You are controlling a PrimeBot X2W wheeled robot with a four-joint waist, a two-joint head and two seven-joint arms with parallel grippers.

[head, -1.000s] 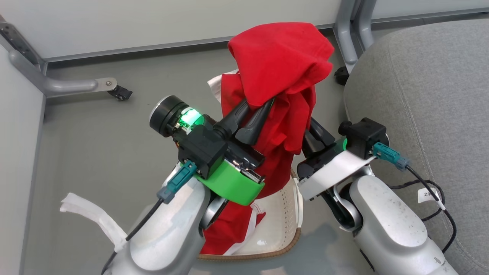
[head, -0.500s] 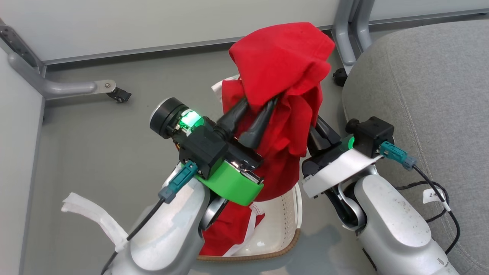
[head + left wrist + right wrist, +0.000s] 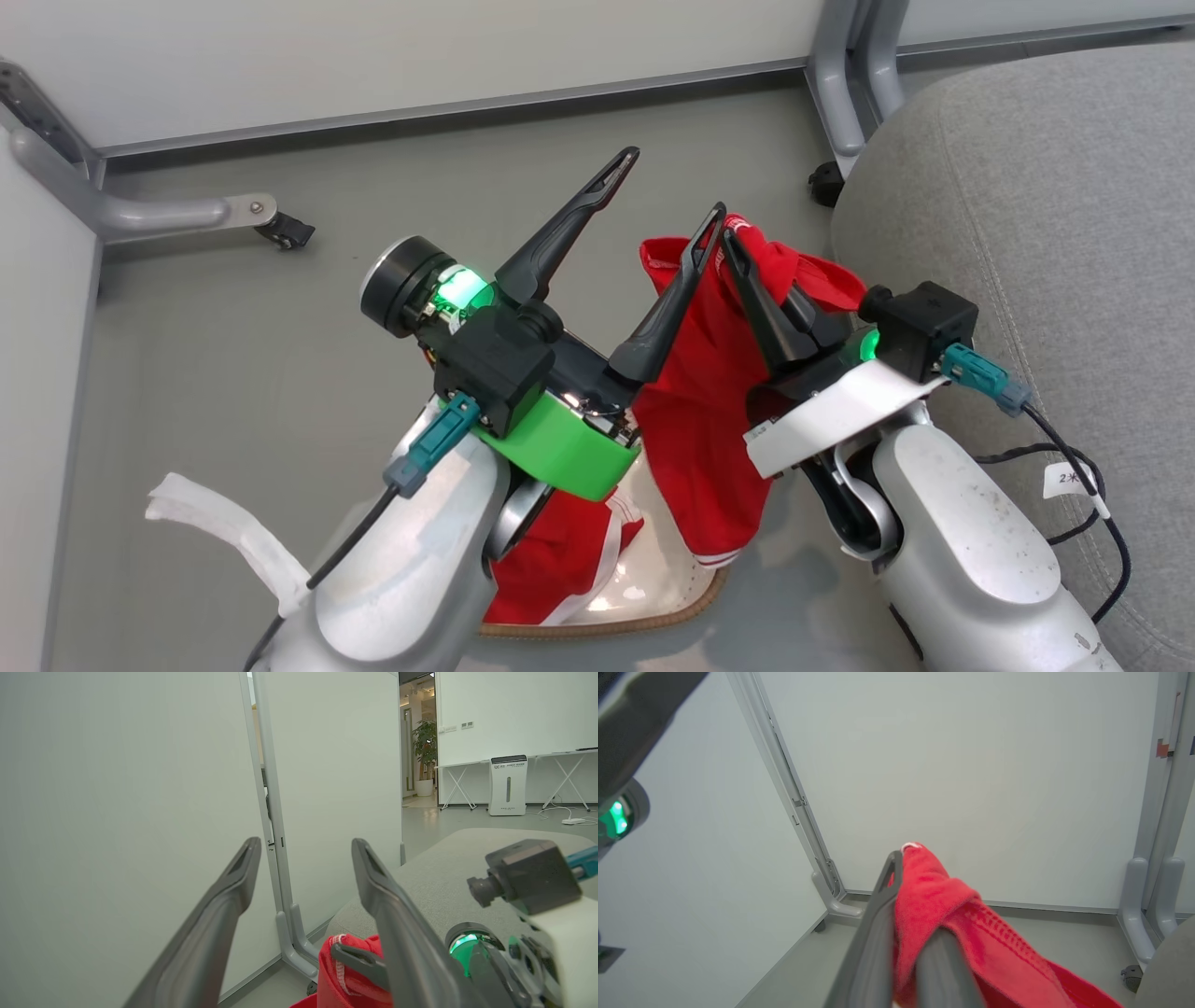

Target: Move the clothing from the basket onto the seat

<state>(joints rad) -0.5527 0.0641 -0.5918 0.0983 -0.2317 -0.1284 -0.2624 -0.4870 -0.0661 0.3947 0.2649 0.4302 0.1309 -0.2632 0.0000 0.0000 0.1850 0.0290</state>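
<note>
My right gripper (image 3: 735,245) is shut on a bright red piece of clothing (image 3: 707,401), which hangs down from its fingertips above the basket. In the right wrist view the fabric (image 3: 952,914) drapes over the pinched fingers (image 3: 878,924). My left gripper (image 3: 666,194) stands open just left of it, holding nothing. Its fingers (image 3: 233,891) spread wide in the left wrist view, with the red cloth (image 3: 345,970) below them. More red clothing with a white stripe (image 3: 560,569) lies in the cream basket (image 3: 667,611), partly hidden by my left arm. The grey seat (image 3: 1036,177) is to the right.
White partition panels on grey metal legs with castors (image 3: 285,229) stand behind and to the left. Another partition leg (image 3: 840,103) stands close to the seat's far edge. A black cable (image 3: 1074,467) trails over the seat beside my right forearm. Grey floor (image 3: 233,373) lies to the left.
My left gripper has opened and let go of the red clothing. The raised bundle has dropped and now hangs from the shut right gripper alone, which has shifted slightly towards the seat.
</note>
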